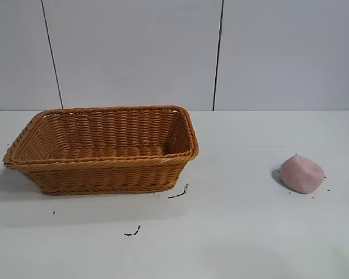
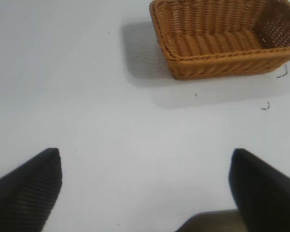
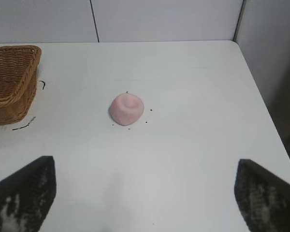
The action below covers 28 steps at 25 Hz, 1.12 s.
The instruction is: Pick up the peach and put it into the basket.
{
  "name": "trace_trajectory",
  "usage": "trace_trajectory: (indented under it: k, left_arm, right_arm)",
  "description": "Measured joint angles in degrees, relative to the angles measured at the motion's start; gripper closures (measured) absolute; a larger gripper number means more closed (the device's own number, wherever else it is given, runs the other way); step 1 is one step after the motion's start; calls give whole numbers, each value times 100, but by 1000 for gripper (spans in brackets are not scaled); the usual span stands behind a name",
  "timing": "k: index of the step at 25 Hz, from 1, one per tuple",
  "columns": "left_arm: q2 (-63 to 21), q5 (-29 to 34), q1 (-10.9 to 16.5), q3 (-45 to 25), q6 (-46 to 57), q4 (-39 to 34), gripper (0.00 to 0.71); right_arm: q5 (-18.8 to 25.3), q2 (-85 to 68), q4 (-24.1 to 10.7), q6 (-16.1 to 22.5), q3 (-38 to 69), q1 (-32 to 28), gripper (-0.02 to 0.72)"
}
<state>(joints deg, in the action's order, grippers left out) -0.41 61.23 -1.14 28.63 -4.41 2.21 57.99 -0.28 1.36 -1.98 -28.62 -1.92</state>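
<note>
peach (image 3: 127,109) sits on the counter (image 1: 244,232) well apart from the basket (image 1: 104,168), right gripper (image 3: 145,193) spread wide, lined up to grab it

No legible txt, labels or nos. anywhere.

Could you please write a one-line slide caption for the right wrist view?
Open right gripper faces a dull pink dimpled peach on the white table, beside an orange-brown woven wicker basket.

My right gripper (image 3: 145,193) was wide open, its two dark fingers (image 3: 24,193) far apart and tilted downward. My left gripper (image 2: 145,188) was also spread open, holding nothing.
</note>
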Motion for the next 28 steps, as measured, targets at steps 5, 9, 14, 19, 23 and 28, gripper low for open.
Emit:
trace_trajectory:
  k: [5, 9, 14, 19, 23, 28]
  left_arm:
    - [0, 0, 0, 0, 0, 0, 18]
    - [0, 0, 0, 0, 0, 0, 18]
    - [0, 0, 0, 0, 0, 0, 18]
    - [0, 0, 0, 0, 0, 0, 18]
    - [0, 0, 0, 0, 0, 0, 18]
    - [0, 0, 0, 0, 0, 0, 18]
  right_arm:
    - [0, 0, 0, 0, 0, 0, 14]
    - [0, 13, 0, 0, 0, 0, 14]
    - [-5, 1100, -29, 0, -361, 0, 14]
    - [-208, 3098, -64, 0, -1078, 0, 14]
    - [-361, 4781, -64, 0, -1699, 0, 14]
    - [-386, 6830, -64, -30, -2542, 0, 14]
